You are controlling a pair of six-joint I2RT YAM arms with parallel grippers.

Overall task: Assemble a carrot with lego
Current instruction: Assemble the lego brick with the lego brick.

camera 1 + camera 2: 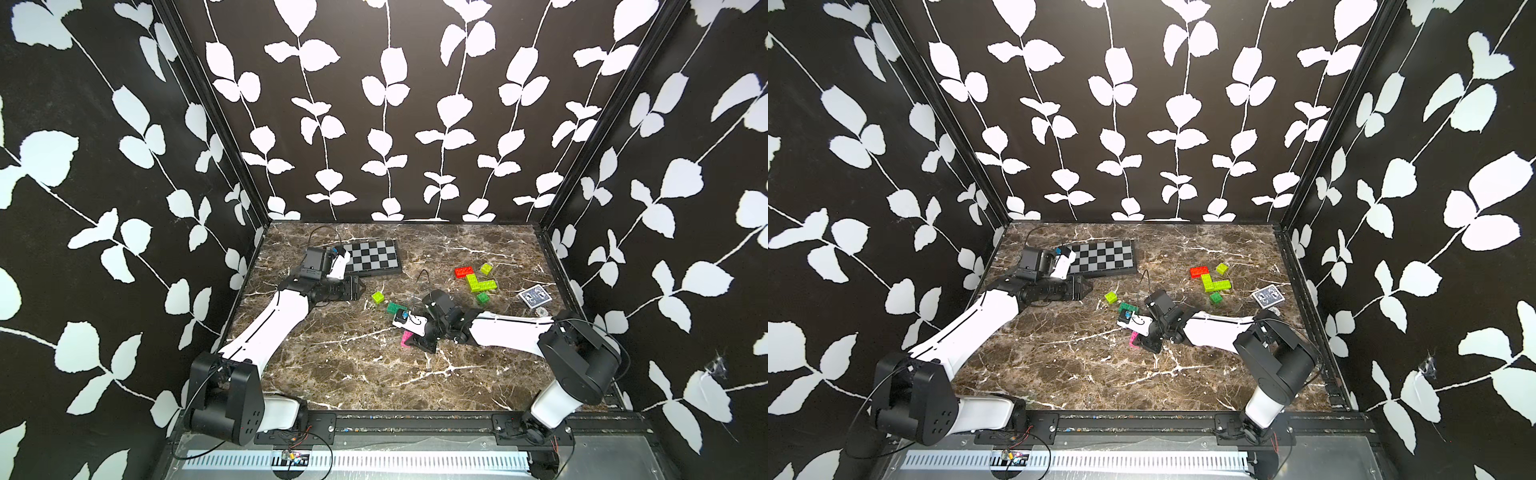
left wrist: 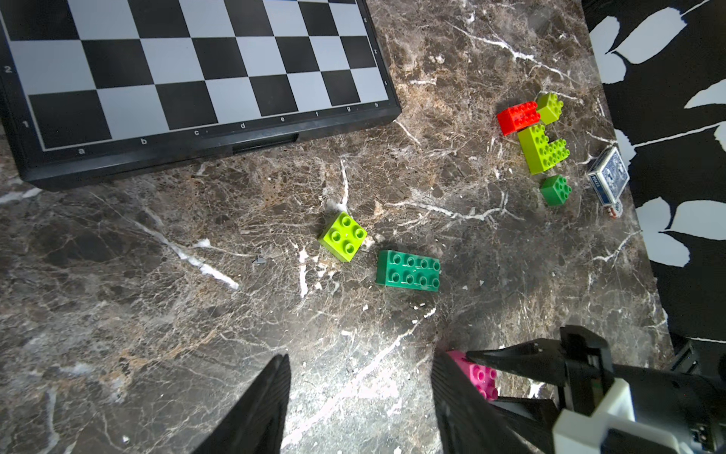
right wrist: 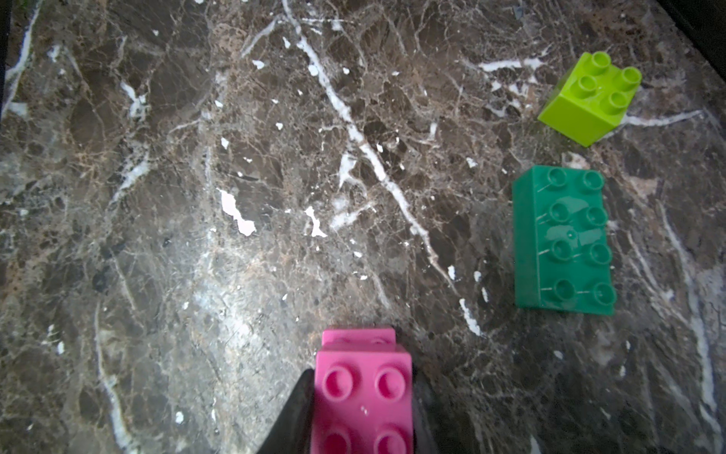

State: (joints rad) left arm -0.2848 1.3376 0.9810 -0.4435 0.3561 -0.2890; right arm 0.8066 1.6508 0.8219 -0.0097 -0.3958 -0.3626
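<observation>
The carrot is out of view; the lego lies as loose bricks on the marble table. My right gripper (image 3: 363, 377) is shut on a pink brick (image 3: 363, 393) (image 1: 404, 338), held low over the table centre, with a second pink piece just beneath it. A dark green long brick (image 1: 394, 308) (image 3: 563, 239) and a lime square brick (image 1: 378, 297) (image 2: 342, 236) lie just behind it. Further right sit a red brick (image 1: 463, 272), lime bricks (image 1: 481, 284) and a small green brick (image 1: 482, 297). My left gripper (image 2: 361, 355) (image 1: 360, 286) is open and empty, left of the lime square brick.
A chequered board (image 1: 374, 257) lies at the back left, beside the left wrist. A blue card deck (image 1: 535, 297) rests near the right wall. Black patterned walls close in the table on three sides.
</observation>
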